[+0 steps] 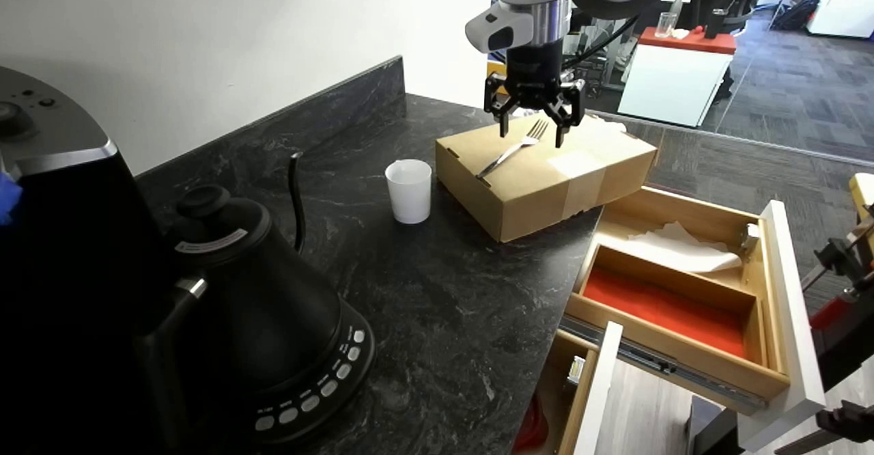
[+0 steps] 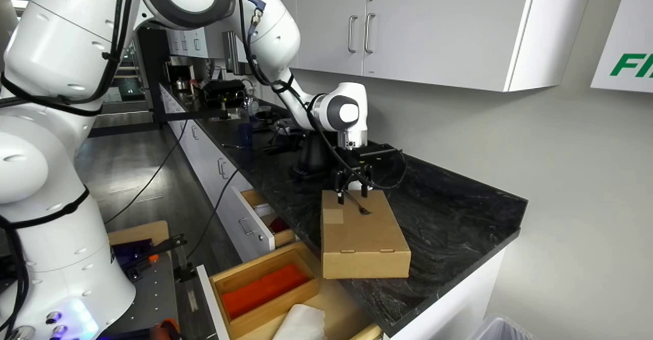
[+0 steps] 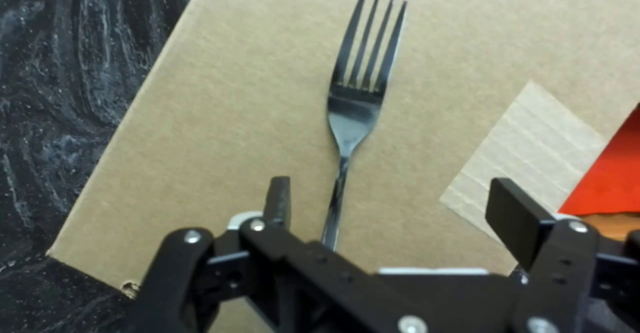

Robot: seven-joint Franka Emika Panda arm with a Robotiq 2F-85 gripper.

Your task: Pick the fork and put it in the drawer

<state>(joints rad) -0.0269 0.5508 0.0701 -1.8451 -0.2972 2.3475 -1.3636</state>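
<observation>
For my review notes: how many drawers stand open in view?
2: the red-floored drawer by the cardboard box, and a second drawer next along the counter. More could be hidden from these views.

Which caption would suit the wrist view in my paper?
Open gripper over a fork on a cardboard box, red drawer floor at right edge.

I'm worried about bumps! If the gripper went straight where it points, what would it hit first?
Probably the cardboard box: the open gripper points down at its top. The fork lies there too and might get touched first; depth is unclear.
</observation>
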